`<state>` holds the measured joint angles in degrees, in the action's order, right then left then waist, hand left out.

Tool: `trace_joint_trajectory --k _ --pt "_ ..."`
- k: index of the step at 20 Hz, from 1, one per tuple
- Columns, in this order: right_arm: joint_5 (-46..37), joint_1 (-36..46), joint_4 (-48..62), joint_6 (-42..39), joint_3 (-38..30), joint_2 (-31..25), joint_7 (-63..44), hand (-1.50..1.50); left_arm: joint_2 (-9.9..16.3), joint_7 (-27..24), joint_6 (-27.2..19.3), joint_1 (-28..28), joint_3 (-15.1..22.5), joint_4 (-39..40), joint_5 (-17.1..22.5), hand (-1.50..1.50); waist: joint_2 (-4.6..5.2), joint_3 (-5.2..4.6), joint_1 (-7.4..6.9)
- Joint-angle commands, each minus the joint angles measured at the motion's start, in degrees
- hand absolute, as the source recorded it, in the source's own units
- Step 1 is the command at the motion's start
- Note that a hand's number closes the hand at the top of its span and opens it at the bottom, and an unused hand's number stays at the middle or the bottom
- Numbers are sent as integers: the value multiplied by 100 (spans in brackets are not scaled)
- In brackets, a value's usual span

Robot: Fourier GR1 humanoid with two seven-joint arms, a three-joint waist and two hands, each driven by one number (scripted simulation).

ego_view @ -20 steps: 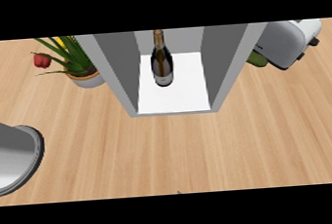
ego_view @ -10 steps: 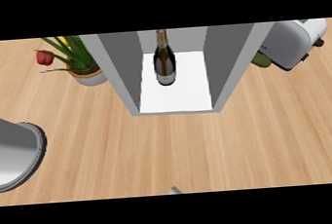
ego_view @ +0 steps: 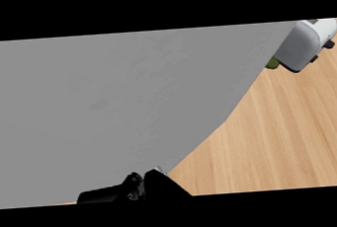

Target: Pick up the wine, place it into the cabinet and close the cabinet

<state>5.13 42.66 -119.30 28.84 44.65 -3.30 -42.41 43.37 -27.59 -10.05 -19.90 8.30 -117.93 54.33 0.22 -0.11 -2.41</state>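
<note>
Change: a flat grey panel now fills the view, hiding cabinet and wine, last seen inside. Hand: fingers unreadable. Toaster beyond. Door unclosed, I judge.

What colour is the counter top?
Light wood grain, seen in the head view.

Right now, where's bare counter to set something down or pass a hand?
Only the right side shows bare wood: the counter strip below the toaster, bordered on its left by a big grey surface. That surface hides everything else, so I cannot tell there. A black hand sits at the lower edge.
</note>
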Motion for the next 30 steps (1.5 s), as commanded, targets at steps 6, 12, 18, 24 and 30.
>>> trace_joint_trajectory --k 6,12,18,24,30 --pt "712 2052 2463 -166 -1183 324 797 150 -154 265 -119 177 -183 50 -60 -150 -5 6 69" --pt "545 2889 4016 -626 -1800 328 1303 150 -520 144 -211 286 238 150 -522 -150 8 4 105" --pt "580 2791 5153 -1037 -2298 329 2092 150 -438 239 375 310 -349 608 -250 -150 11 3 117" --pt "788 2580 5593 -1542 -2578 -50 2657 150 -583 446 -84 350 -175 223 -469 -150 29 8 144" --pt "795 2741 6040 -1698 -2494 -330 2991 150 -644 420 -79 396 -186 252 -516 -150 45 1 126"
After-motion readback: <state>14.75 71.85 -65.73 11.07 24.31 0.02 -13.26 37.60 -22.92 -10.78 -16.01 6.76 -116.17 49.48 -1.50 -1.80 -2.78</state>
